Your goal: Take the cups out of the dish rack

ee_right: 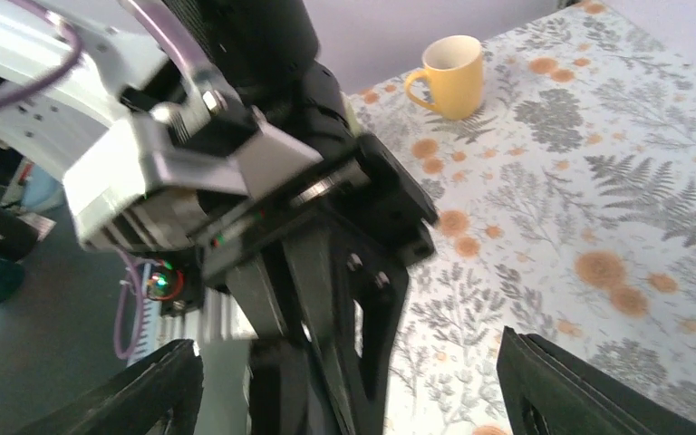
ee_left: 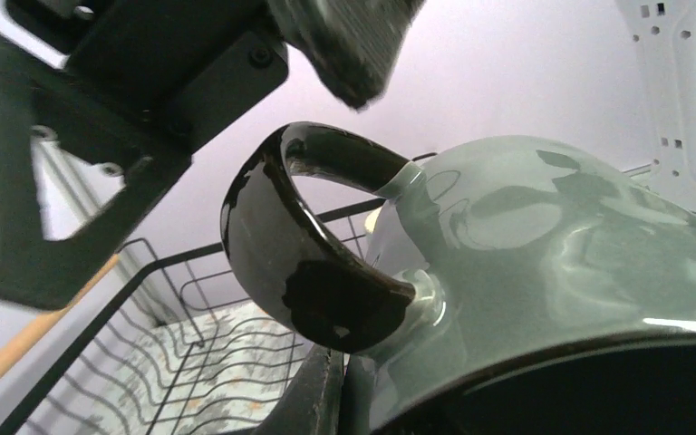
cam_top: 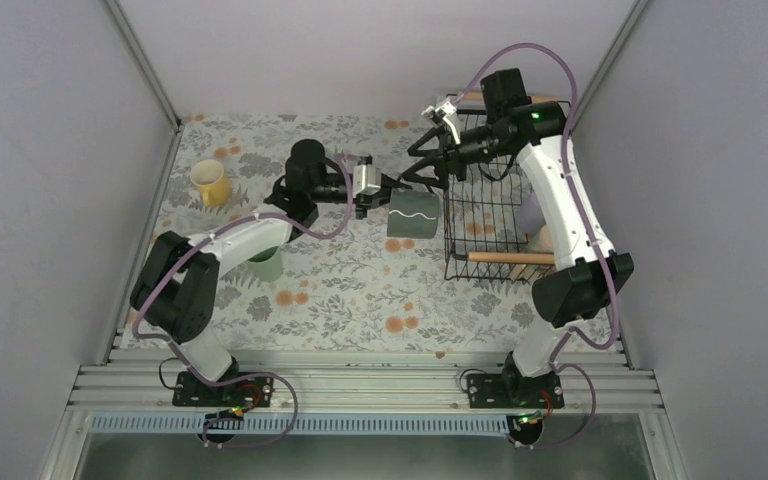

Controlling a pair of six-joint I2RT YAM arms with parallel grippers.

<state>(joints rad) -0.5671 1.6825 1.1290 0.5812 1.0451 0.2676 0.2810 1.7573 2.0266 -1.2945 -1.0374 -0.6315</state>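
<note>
Item: grey-green mug (cam_top: 415, 214) with a dark glossy handle, clamped at its rim by the closed left gripper (cam_top: 397, 190). It is held over the floral tabletop (cam_top: 340, 290), with the dish rack (cam_top: 449, 240) just beyond the gripper's tip. Right gripper (cam_top: 422, 170): fingers spread wide, gripping nothing, hovering just above the mug and the left gripper. Also listed: yellow mug (cam_top: 210, 182), upright, well behind the left gripper; pale green mug (cam_top: 267, 265), beneath that arm's forearm.

Floral-patterned table (cam_top: 360, 300) with yellow mug (cam_top: 209, 182), pale green mug (cam_top: 266, 264) and black wire dish rack (cam_top: 505, 258).
</note>
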